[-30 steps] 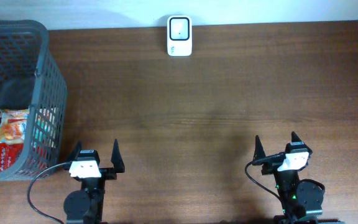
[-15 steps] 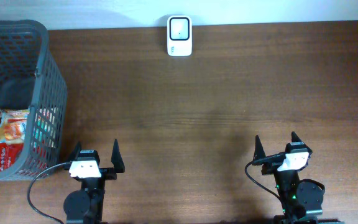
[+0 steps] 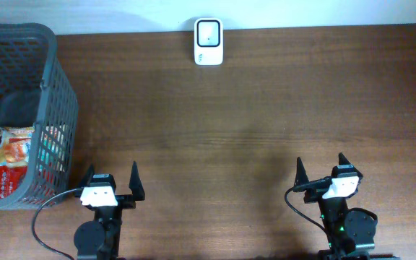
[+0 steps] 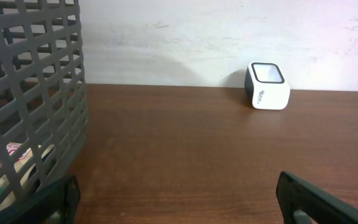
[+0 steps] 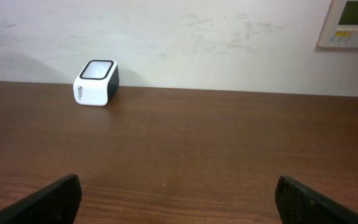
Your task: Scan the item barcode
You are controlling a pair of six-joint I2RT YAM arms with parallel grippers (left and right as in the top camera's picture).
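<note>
Looking down from overhead, I have both arms parked along the bottom edge of the frame, a ready stance with nothing picked up yet. The left gripper (image 3: 112,175), lower left, has its fingers spread wide and holds nothing. The right gripper (image 3: 321,167), lower right, is likewise spread and empty.

The item to scan, an orange snack packet (image 3: 9,152), lies inside the grey mesh basket (image 3: 58,79) at the left edge, so I judge the left arm the nearer one to fetch it. The white scanner (image 3: 209,42) sits at top centre against the wall, window facing up, presumably so a barcode can be passed over it.

I count two grippers, one basket, one scanner and several packets. A dark shape (image 3: 16,108) lies above the packets in the basket; I cannot tell what it is.
</note>
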